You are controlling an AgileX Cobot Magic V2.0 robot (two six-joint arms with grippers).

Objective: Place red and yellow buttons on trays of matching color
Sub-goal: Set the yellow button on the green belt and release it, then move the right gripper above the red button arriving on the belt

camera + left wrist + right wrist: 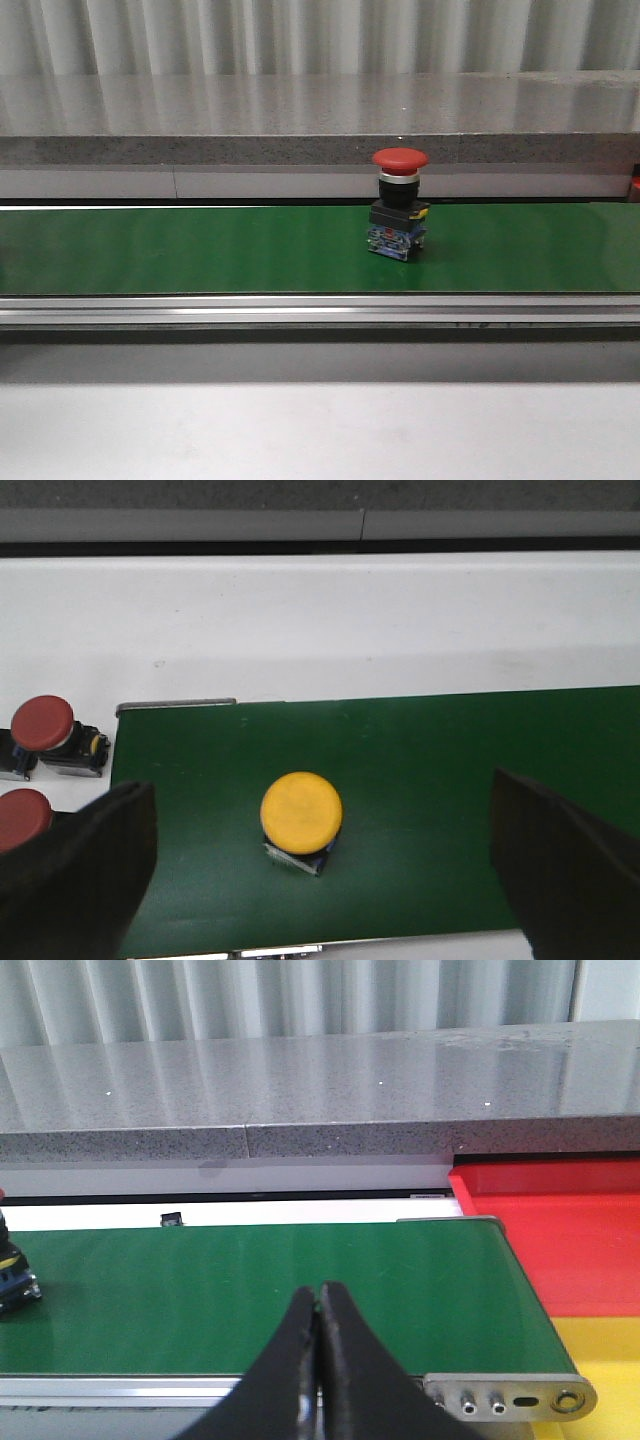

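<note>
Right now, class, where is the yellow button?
In the left wrist view, the yellow button stands upright on the green conveyor belt, between the open left pincer's fingers, with two red buttons just off the belt's end.

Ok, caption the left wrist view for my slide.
Open left gripper hovering over a yellow button on the green belt, two red buttons off its end.

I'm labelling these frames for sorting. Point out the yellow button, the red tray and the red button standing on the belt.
yellow button [301,812]: left wrist view, middle of its round cap.
red tray [570,1225]: right wrist view, bare floor of the tray.
red button [400,158]: front view, top of its mushroom cap.
</note>
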